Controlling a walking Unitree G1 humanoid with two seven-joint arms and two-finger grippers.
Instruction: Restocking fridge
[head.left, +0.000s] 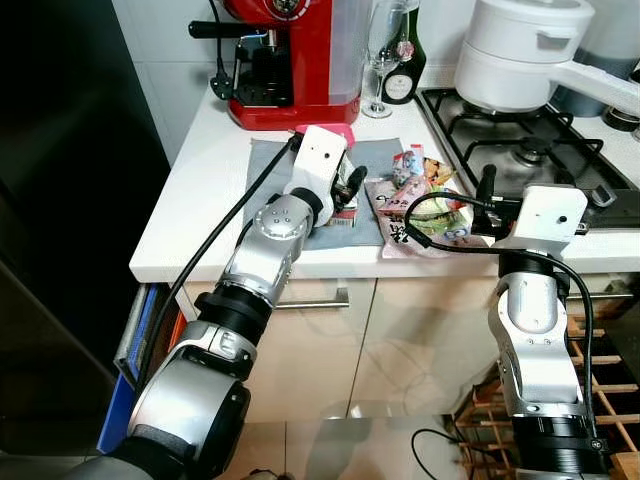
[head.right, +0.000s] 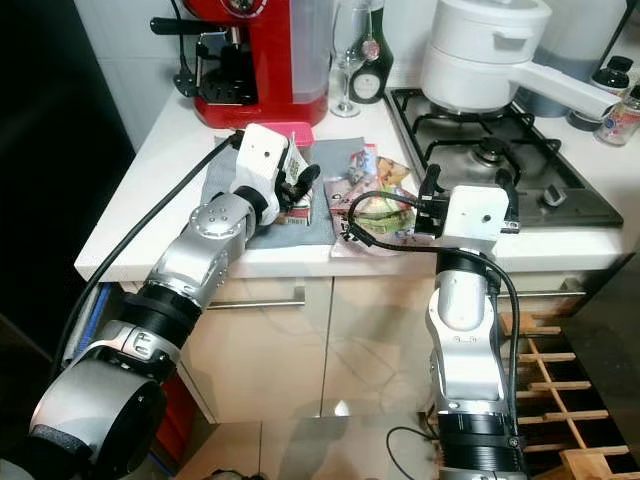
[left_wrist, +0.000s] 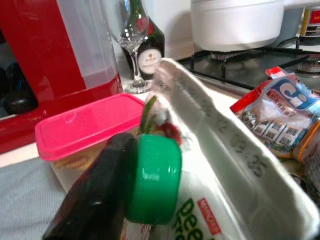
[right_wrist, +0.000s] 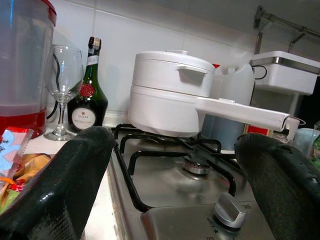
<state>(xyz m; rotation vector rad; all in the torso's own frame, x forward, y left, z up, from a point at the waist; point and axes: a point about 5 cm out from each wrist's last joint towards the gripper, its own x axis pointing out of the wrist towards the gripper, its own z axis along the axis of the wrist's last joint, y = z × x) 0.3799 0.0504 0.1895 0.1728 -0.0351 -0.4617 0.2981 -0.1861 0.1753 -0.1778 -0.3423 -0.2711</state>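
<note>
Carton (left_wrist: 220, 165) with the green cap (left_wrist: 152, 178), lying on the desk (head.left: 190, 215) before the red coffee machine (head.left: 290, 60), is being pinched by the left end effector (head.left: 347, 192) near that cap and risks slipping, while the right end effector (head.right: 470, 185) is hovering open beside the hob (head.right: 500, 150).

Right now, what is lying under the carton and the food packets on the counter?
A grey cloth lies under the carton and the food packets. The left pincer covers part of it.

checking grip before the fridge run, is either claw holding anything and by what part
The left claw grips a carton near its green cap, on the counter. The right claw is open, holding nothing.
</note>
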